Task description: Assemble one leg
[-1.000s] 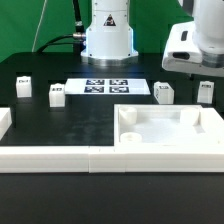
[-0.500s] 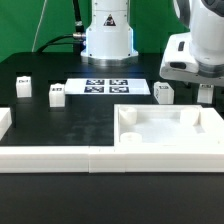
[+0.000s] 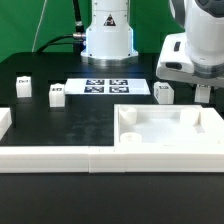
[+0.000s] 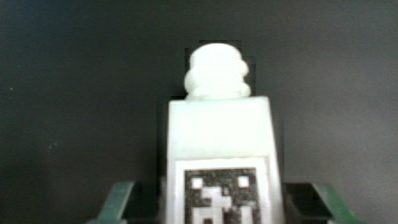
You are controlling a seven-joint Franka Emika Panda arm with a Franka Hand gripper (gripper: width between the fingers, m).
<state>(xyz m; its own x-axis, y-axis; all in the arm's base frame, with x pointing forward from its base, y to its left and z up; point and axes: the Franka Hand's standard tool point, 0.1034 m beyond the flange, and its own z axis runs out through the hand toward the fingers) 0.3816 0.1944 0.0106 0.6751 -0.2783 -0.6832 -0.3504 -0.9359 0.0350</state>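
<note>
At the exterior view's right, just behind the tray [image 3: 160, 110], found the leg [image 4: 217, 130] lying on its side between the fingers [image 4: 119, 203] of the gripper [image 3: 204, 94], jaws closed on it. Judged it light, stiff, smooth plastic; pinched the flat sides behind the peg [image 4: 215, 70]. Saw three round white pieces inside the tray.

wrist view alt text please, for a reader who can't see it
A white leg fills the middle of the wrist view against the black table, a rounded knob at its far end and a black-and-white marker tag on its face. The gripper is closed on it, a finger on each side.
</note>
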